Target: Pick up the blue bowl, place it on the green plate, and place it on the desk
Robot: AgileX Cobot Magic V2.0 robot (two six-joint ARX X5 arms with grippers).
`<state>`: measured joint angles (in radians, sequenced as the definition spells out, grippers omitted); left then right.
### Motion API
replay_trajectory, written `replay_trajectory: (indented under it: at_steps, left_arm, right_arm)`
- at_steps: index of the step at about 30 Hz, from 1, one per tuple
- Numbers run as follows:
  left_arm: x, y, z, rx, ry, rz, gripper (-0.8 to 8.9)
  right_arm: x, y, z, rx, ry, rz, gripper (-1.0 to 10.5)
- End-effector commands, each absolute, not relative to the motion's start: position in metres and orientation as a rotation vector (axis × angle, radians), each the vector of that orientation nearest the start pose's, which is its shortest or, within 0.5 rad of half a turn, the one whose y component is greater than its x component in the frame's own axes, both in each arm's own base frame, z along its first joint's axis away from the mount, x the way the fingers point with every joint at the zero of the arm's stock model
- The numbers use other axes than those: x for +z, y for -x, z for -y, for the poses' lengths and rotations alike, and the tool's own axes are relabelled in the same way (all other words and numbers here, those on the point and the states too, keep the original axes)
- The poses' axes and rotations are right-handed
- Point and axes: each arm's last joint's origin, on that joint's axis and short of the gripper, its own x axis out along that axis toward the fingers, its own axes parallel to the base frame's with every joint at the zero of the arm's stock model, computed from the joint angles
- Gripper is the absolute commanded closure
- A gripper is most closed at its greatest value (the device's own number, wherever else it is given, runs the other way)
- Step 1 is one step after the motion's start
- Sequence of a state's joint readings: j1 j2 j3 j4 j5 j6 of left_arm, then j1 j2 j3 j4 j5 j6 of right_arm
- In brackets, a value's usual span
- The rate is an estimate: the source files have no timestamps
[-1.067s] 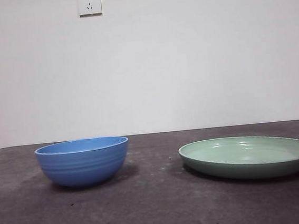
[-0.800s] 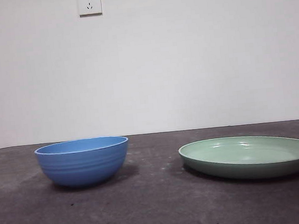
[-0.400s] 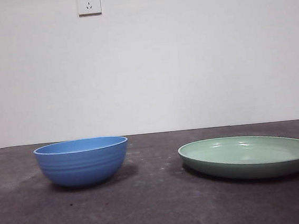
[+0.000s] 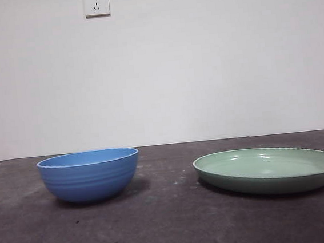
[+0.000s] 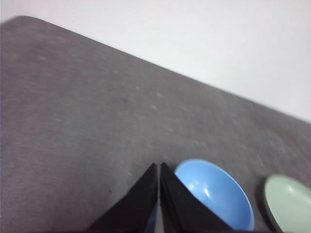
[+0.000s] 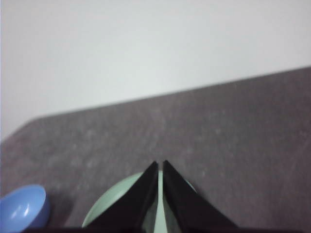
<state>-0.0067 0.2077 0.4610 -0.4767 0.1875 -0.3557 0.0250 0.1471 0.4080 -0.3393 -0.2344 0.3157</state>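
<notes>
The blue bowl (image 4: 90, 176) stands upright on the desk (image 4: 160, 225) at the left of the front view, with nothing in it. To its right, apart from it, lies the green plate (image 4: 270, 169). Neither arm shows in the front view. High above the desk, my left gripper (image 5: 159, 166) is shut with nothing held; the blue bowl (image 5: 216, 194) and an edge of the green plate (image 5: 289, 201) lie below it. My right gripper (image 6: 160, 165) is also shut and holds nothing, hanging over the green plate (image 6: 104, 208), with the blue bowl (image 6: 22, 206) off to one side.
A white wall rises behind the desk, with a wall socket (image 4: 96, 2) high up at the left. Bare desk surface lies between the bowl and the plate and in front of both.
</notes>
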Motion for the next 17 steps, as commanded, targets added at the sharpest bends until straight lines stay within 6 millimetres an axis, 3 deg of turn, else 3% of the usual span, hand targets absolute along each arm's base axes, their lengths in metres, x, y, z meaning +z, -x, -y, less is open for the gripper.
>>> replay_trajectory:
  at_steps: [1, 8, 17]
  left_arm:
    - [0.272, -0.08, 0.008, -0.218, 0.281, -0.305, 8.04]
    - [0.296, -0.094, 0.013, -0.39, 0.176, -0.475, 8.04]
    - [0.305, -0.103, 0.025, -0.579, 0.087, -0.671, 8.04]
  right_arm:
    - [0.271, -0.078, -0.009, 0.248, -0.252, -0.191, 9.4]
    - [0.296, -0.093, -0.013, 0.389, -0.159, -0.456, 9.4]
    - [0.31, -0.11, -0.017, 0.529, -0.106, -0.739, 9.4]
